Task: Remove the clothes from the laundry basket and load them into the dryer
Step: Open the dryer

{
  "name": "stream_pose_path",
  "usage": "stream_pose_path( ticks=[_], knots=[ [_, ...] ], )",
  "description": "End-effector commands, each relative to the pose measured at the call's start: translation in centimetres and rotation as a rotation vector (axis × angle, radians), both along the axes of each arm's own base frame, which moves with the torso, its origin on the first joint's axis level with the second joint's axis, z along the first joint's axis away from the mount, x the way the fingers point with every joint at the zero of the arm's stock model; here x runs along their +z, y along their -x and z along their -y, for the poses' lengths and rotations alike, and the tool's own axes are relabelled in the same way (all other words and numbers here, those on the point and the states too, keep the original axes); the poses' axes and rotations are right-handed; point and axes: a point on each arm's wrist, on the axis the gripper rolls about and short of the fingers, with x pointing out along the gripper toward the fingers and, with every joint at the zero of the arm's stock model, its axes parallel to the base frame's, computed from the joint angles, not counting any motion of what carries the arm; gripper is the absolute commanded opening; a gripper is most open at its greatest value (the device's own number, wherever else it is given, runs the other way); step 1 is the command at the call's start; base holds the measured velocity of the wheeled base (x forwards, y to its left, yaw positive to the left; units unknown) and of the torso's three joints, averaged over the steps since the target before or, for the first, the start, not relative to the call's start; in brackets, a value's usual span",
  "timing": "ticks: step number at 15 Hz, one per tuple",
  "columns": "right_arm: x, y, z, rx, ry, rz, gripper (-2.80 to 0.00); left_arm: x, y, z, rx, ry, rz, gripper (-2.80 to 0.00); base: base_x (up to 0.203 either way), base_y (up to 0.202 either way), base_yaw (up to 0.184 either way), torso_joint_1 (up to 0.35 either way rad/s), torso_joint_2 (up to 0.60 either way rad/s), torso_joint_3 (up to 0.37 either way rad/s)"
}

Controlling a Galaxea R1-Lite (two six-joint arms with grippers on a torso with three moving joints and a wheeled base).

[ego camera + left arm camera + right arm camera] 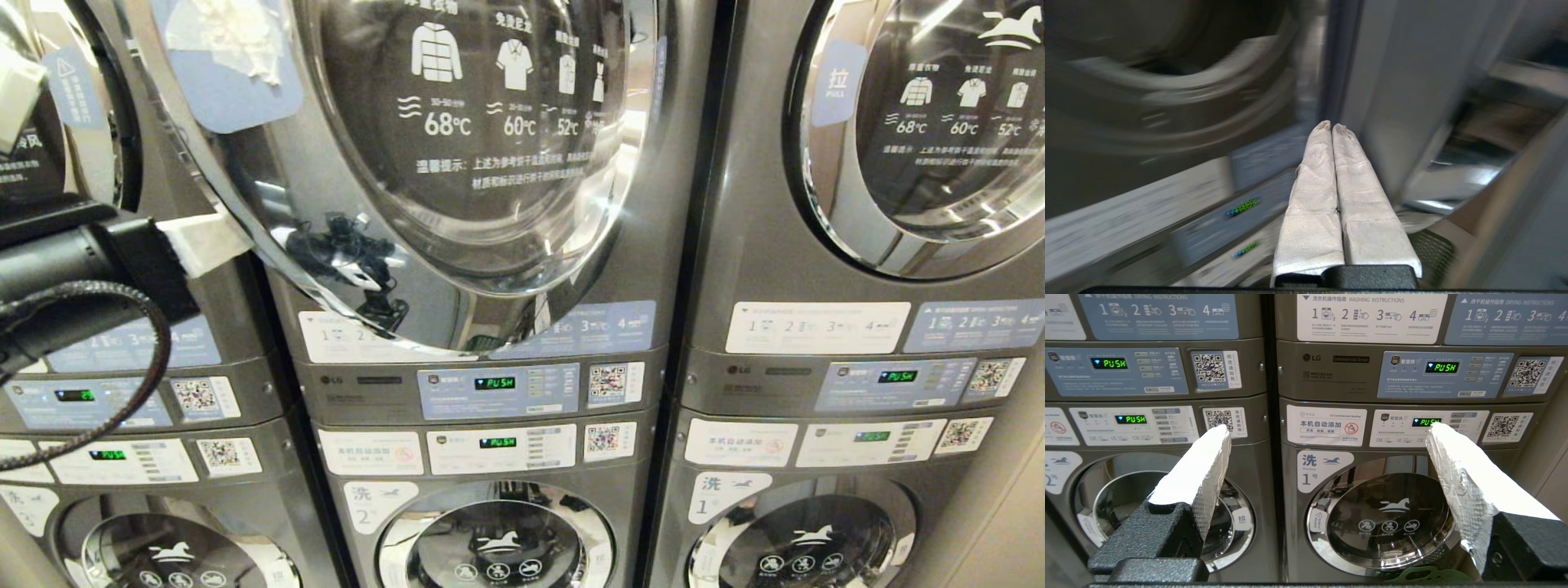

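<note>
The middle dryer's round chrome door (pixel 457 147) stands swung out toward me, its left edge overlapping the machine beside it. My left gripper (pixel 233 237) sits at that door's lower left edge. Its white-wrapped fingers (pixel 1331 163) are pressed together, shut on nothing, and point into the gap beside the door. My right gripper (pixel 1329 428) hangs open and empty in front of washer number 1 (pixel 1392 522). A green rim of the laundry basket (pixel 1425 575) shows low in the right wrist view. The clothes are out of view.
Three stacks of grey machines fill the head view, dryers above and washers below. The right dryer (pixel 931 122) and the lower washers (pixel 498 539) have their doors shut. Control panels (pixel 498 390) run across the middle with green displays. A black cable (pixel 122 367) loops off my left arm.
</note>
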Motion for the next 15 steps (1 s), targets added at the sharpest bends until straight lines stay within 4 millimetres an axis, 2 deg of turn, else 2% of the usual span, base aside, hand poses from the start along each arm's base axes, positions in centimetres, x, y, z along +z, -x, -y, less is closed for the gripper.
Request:
stream_pose_path(
  ticks=[1, 3, 4, 7, 9, 12, 15],
  knots=[
    [0.0, 0.0, 0.0, 0.002, 0.000, 0.002, 0.00, 0.3, 1.4, 2.4, -0.150, 0.007, 0.020, -2.80, 0.000, 0.000, 0.000, 0.000, 0.00, 0.000],
    [0.0, 0.0, 0.0, 0.001, 0.000, 0.002, 0.00, 0.1, 3.7, 4.3, -0.285, 0.008, 0.051, -2.80, 0.000, 0.000, 0.000, 0.000, 0.00, 0.000],
    [0.0, 0.0, 0.0, 0.001, -0.001, 0.002, 0.00, -0.3, 4.2, 4.2, -0.239, 0.002, 0.056, -2.80, 0.000, 0.000, 0.000, 0.000, 0.00, 0.000],
    [0.0, 0.0, 0.0, 0.002, -0.003, 0.002, 0.00, -1.9, 4.6, 2.2, 0.000, 0.000, 0.021, -2.80, 0.000, 0.000, 0.000, 0.000, 0.00, 0.000],
    [0.0, 0.0, 0.0, 0.002, -0.003, 0.002, 0.00, -3.7, 5.9, 0.4, 0.087, -0.008, -0.006, -2.80, 0.000, 0.000, 0.000, 0.000, 0.00, 0.000],
    [0.0, 0.0, 0.0, 0.001, -0.003, 0.002, 0.00, -7.5, 9.1, -1.9, 0.156, -0.031, -0.049, -2.80, 0.000, 0.000, 0.000, 0.000, 0.00, 0.000],
    [0.0, 0.0, 0.0, 0.002, -0.003, 0.002, 0.00, -12.8, 11.7, -3.3, 0.240, -0.083, -0.146, -2.80, 0.000, 0.000, 0.000, 0.000, 0.00, 0.000]
  ],
)
